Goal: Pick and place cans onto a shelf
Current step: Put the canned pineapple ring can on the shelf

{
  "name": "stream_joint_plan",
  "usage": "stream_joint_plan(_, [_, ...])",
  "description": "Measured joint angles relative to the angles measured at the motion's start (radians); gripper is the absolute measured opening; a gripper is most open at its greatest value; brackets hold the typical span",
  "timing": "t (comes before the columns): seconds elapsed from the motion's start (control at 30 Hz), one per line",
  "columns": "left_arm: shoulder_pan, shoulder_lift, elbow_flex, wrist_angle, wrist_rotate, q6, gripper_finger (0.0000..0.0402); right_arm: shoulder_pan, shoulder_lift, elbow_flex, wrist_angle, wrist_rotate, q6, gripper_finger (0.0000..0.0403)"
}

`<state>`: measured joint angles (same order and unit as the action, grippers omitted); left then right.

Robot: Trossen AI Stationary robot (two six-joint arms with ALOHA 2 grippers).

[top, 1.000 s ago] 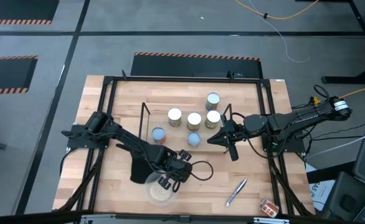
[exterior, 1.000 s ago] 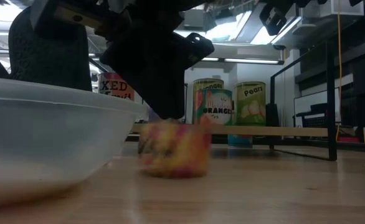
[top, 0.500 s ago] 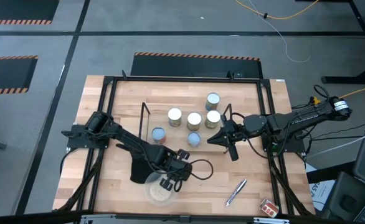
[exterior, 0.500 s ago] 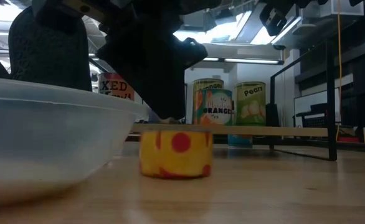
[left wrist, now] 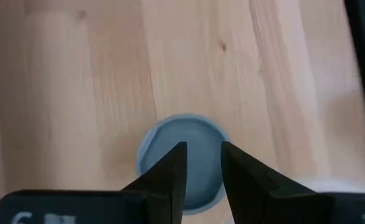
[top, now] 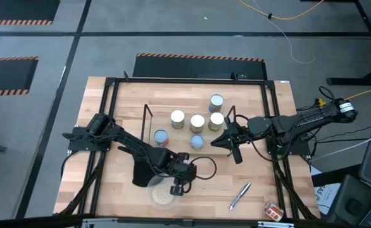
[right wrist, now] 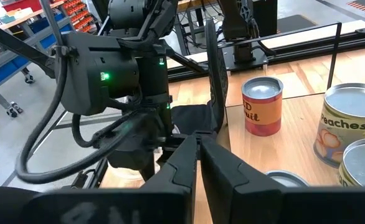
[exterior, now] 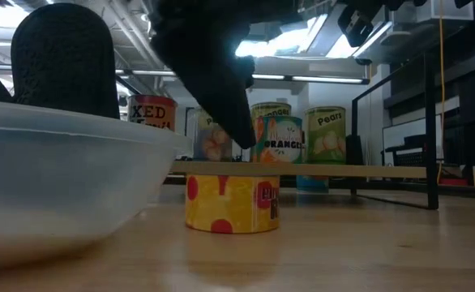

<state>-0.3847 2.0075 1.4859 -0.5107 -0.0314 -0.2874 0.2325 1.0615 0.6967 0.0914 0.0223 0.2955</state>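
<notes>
A short yellow can with red dots (exterior: 231,203) stands upright on its base on the table, beside the clear bowl (exterior: 59,186). Its pale blue top (left wrist: 164,140) shows in the left wrist view. My left gripper (top: 176,187) hangs just over that top, pointing steeply down, open by a narrow gap; in the low view its finger (exterior: 236,113) ends a little above the can. Several cans (top: 197,123) stand on the shelf (exterior: 343,170) in mid-table. My right gripper (top: 216,141) waits shut at the shelf's right end, holding nothing.
The bowl of pale grains (top: 162,195) sits at the near edge, close by my left gripper. A silver pen (top: 240,195) and a small red and white object (top: 273,211) lie near the right front corner. The black frame (top: 109,88) rings the tabletop.
The yellow can was a blur under my left gripper, then stood still and upright. It has turned about its upright axis, showing another part of its label, and stands slightly further right in the low view. My left gripper has rolled at the wrist and no longer reaches the can's top.
</notes>
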Motion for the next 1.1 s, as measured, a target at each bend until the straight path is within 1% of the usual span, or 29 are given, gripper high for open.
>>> stream_joint_plan(0.33, [-0.002,0.0,0.0,0.159,-0.004,-0.453,0.009,0.0,0.0,0.0,0.0,0.0,0.019,0.0026])
stream_joint_plan(0.5, [-0.002,0.0,0.0,0.166,-0.008,-0.709,0.009,0.0,0.0,0.0,0.0,0.0,0.044,0.0026])
stream_joint_plan(0.63, [-0.002,0.0,0.0,0.155,0.004,-0.858,0.009,0.0,0.0,0.0,0.0,0.0,0.043,0.0026])
stream_joint_plan(0.8, [-0.002,0.0,0.0,0.112,0.015,-0.974,0.009,0.0,0.0,0.0,0.0,0.0,0.042,0.0026])
stream_joint_plan(0.9, [-0.002,0.0,0.0,0.085,-0.002,-1.015,0.009,0.0,0.0,0.0,0.0,0.0,0.041,0.0026])
stream_joint_plan(1.1, [-0.002,0.004,0.001,0.075,-0.034,-1.024,0.009,0.0,0.0,0.0,0.0,0.0,0.039,0.0026])
